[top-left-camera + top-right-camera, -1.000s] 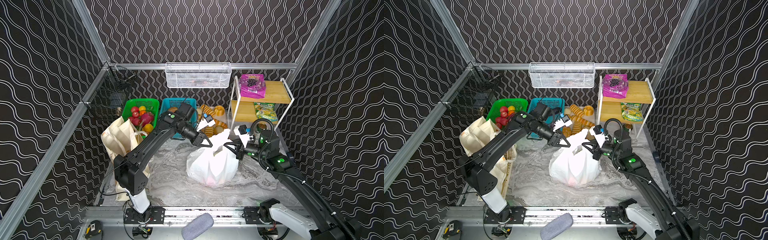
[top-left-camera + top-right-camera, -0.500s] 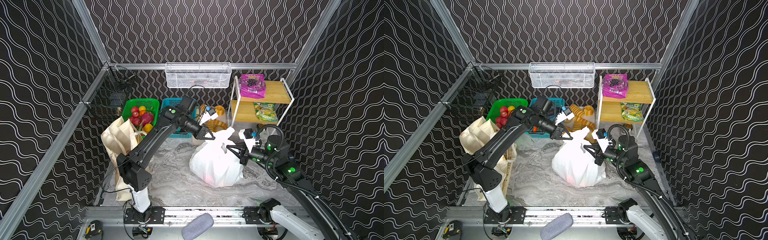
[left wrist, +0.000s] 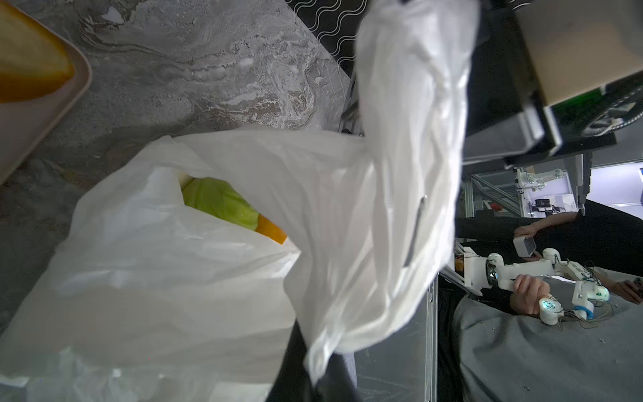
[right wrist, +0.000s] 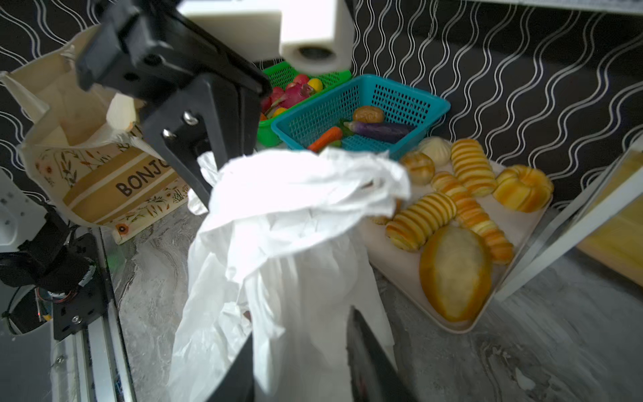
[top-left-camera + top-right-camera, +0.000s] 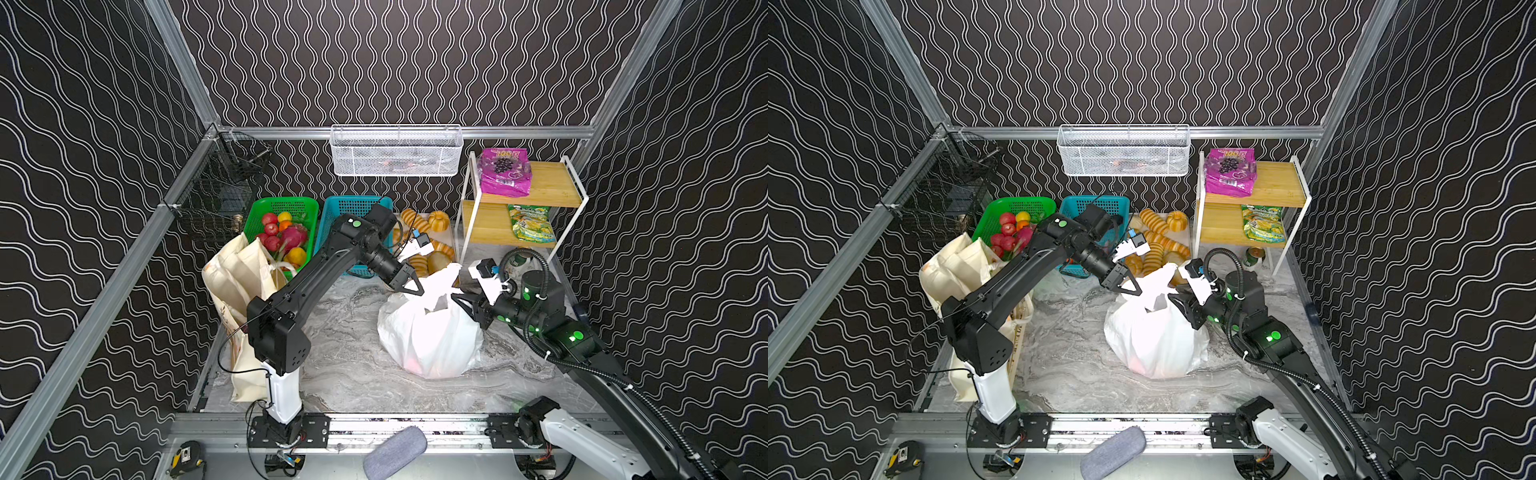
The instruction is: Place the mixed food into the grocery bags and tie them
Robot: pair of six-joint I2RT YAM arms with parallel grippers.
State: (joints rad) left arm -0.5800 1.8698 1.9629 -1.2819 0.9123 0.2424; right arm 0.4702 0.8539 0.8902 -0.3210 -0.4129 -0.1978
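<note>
Even light from above, top views sharp, wrist views soft.
Both top views are bright and crisp, with only faint shadows on the marble worktop. In the right wrist view the white plastic bag is bright (folds still visible). In the left wrist view its nearest stretch is blurred, and close black parts are out of focus.

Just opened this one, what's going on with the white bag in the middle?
Both arms are at the top of the white plastic bag. The left gripper is shut on one handle, holding it raised; the right gripper is open, its jaws either side of the plastic opposite. A green cabbage shows through the gaping mouth, and no knot is visible. The purple snack packet lies on the shelf, unbagged.
</note>
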